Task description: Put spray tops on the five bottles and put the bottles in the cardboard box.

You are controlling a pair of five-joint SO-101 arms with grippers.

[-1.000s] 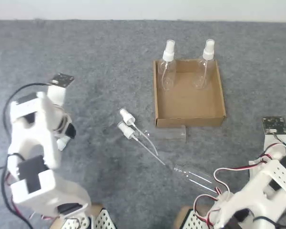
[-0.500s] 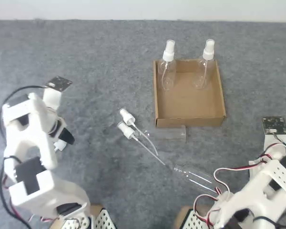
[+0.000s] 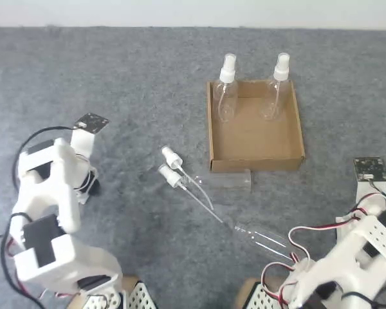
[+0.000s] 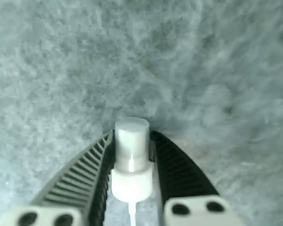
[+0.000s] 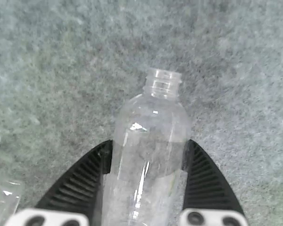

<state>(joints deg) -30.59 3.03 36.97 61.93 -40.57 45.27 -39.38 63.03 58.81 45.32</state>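
Left arm (image 3: 48, 187) hangs low over the bench (image 3: 116, 64), its jaws clamped on a spray top (image 4: 131, 155), nozzle end out front and the tube trailing back between them. Right arm (image 3: 354, 257) has its jaws clamped on an open bottle (image 5: 148, 155), neck pointing away. The two arms sit well apart. Two capped bottles (image 3: 226, 93) stand at the far side of the box (image 3: 257, 161); two loose tops (image 3: 170, 166) and two bare bottles (image 3: 231, 180) lie near it. The danger, I'd say, is the mating: that thin tube could miss the narrow neck and bend. The slick bottle could also twist in the jaws if the top pushes off-centre.
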